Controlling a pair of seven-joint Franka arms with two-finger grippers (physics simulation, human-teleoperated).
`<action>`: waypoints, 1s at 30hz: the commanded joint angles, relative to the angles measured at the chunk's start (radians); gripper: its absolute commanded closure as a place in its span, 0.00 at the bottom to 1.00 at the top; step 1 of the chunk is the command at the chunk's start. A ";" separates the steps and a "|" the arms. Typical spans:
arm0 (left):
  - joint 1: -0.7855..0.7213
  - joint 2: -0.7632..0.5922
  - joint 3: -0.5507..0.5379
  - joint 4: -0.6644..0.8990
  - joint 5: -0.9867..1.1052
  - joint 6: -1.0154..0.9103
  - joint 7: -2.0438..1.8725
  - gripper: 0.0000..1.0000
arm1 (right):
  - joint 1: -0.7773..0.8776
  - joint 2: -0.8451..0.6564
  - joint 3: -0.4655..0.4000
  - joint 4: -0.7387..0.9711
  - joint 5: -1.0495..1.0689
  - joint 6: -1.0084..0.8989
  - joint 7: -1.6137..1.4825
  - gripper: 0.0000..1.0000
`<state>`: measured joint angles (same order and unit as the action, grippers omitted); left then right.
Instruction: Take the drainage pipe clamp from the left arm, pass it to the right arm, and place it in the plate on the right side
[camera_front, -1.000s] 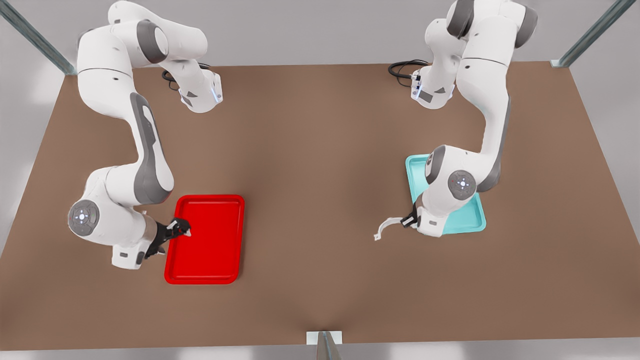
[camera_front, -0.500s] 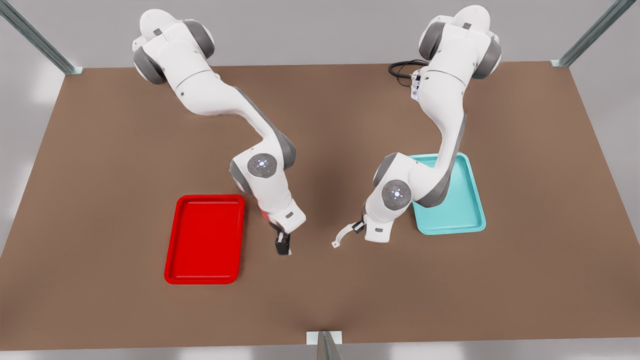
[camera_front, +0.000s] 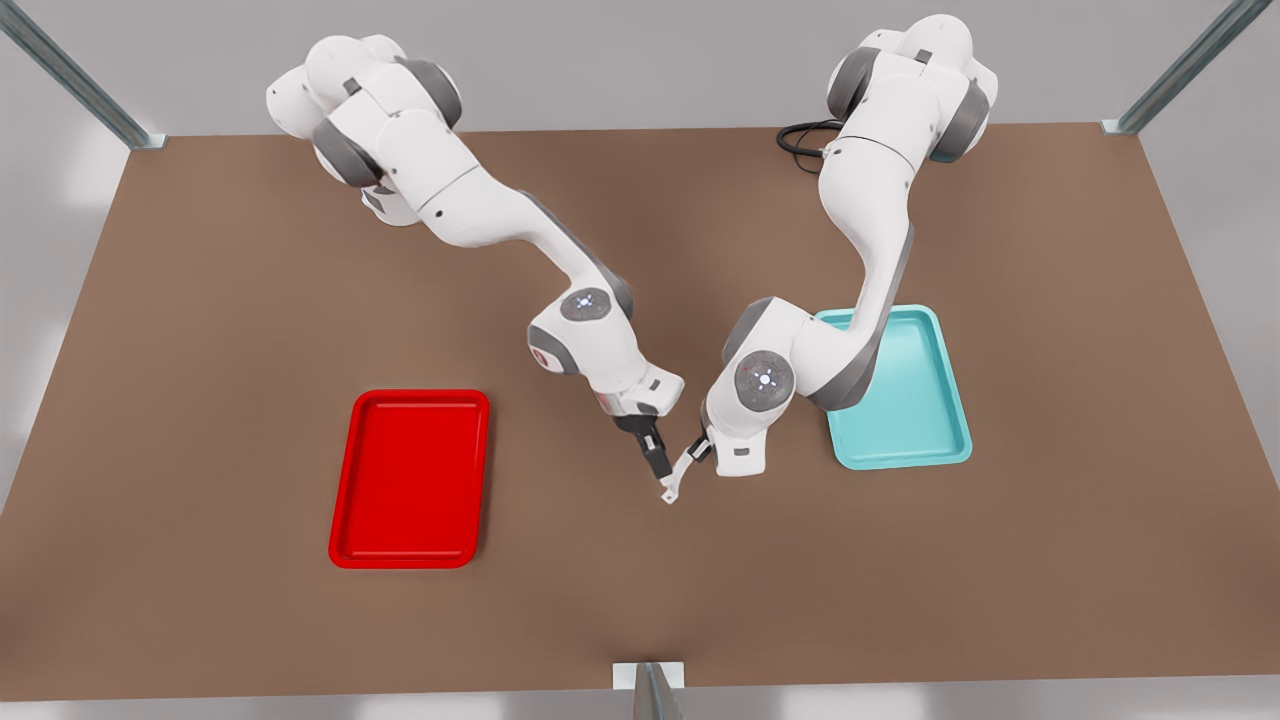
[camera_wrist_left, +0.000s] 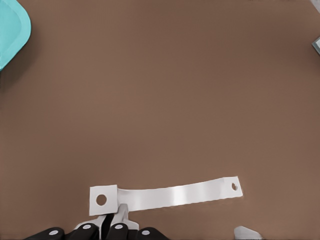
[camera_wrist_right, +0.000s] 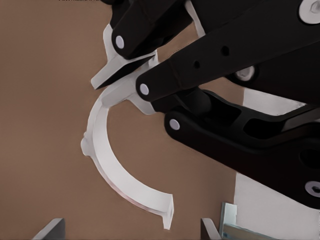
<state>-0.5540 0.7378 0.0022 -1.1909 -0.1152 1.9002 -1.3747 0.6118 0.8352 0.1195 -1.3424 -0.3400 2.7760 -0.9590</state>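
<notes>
**Handover at table centre: close on the free end before letting go**

Just below the middle of the front view, above the brown table (camera_front: 200, 300): drainage pipe clamp (camera_front: 676, 476) pinched by one flat foot in the left gripper (camera_front: 697, 452), with the arch and the other foot sticking out free. Reaching in from the front view's left and almost touching the strap: right gripper (camera_front: 655, 462), spread wide, fingertips (camera_wrist_right: 52, 231) apart on either side of the strap's free end. No contact yet, judging by the right wrist view.

Probably the receiving step of the pass. To do it well:

- Ease in a little further, so that the pads cover the arch itself rather than only the tip of the foot.
- Stay clear of the left gripper's black linkages, which crowd the held end.
- Close squarely across the thin band; likely to twist or slip if caught on its edge.
- Keep the left grip shut until the right one is firm, then open and draw back.

Well apart at the lower left of the front view: the plate (camera_front: 410, 480), red and bare. At the right: a teal tray (camera_front: 920, 400), partly under the left arm and not the target.
</notes>
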 joint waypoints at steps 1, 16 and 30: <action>-0.006 -0.001 -0.001 0.001 0.000 -0.004 -0.202 0.79 | 0.002 0.021 0.000 0.005 0.004 0.115 -0.087 0.00; -0.024 -0.001 -0.001 0.027 0.000 -0.036 -0.219 0.79 | 0.033 0.144 -0.001 0.069 -0.004 0.195 -0.075 0.00; -0.018 -0.003 0.005 0.096 0.000 -0.127 -0.225 0.00 | 0.016 0.165 -0.004 0.108 0.023 0.181 -0.075 0.79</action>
<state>-0.5712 0.7357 0.0068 -1.1027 -0.1152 1.8166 -1.5551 0.6293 1.0077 0.1152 -1.2316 -0.3263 2.9639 -1.0198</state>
